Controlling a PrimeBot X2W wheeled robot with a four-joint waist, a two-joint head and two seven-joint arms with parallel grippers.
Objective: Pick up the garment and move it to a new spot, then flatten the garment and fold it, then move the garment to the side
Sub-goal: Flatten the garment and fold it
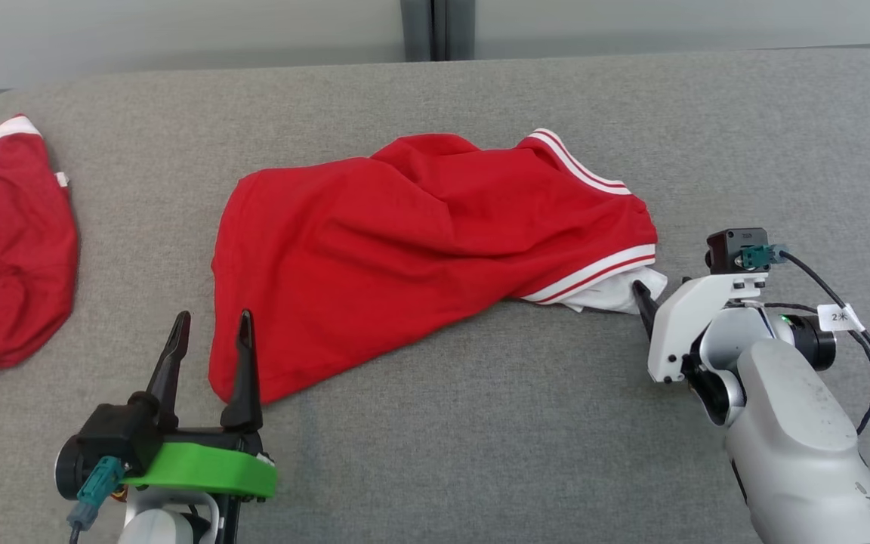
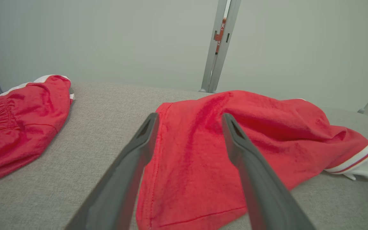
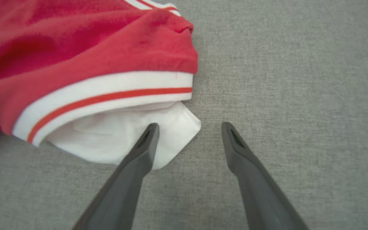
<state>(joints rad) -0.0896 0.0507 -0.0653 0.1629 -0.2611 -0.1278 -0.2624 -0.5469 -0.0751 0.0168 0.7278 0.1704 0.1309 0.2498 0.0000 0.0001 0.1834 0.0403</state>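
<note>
**Red garment on the worktop, both tools open.** The garment (image 1: 420,242), red with white-and-red striped cuffs (image 1: 593,276), is lying crumpled near the middle of the grey fabric worktop (image 1: 480,423). Its body is spreading toward the robot's left and its striped openings are pointing toward the robot's right. A white inner layer (image 3: 113,137) is protruding from under the nearer cuff and is resting flat on the worktop.

The right tool (image 3: 190,125) is sitting at this cuffed end with its fingers spread wide and nothing gripped between them. In the right wrist view one fingertip is overlapping the white inner layer, while the other is lying over bare worktop just beside it. Whether the fingertip is touching the cloth cannot be told.

The left tool (image 1: 213,317) is standing at the garment's near left corner, likewise fully open and gripping nothing. In the left wrist view its fingers are straddling the hemmed side edge, one over grey worktop and one over red cloth. Contact with the fabric cannot be confirmed.

A second red garment (image 1: 4,249), with a white band, is lying bunched at the worktop's far left edge, well apart from the first. Behind the worktop a pale wall (image 1: 178,30) is rising, divided by a grey metal post (image 1: 435,30).
</note>
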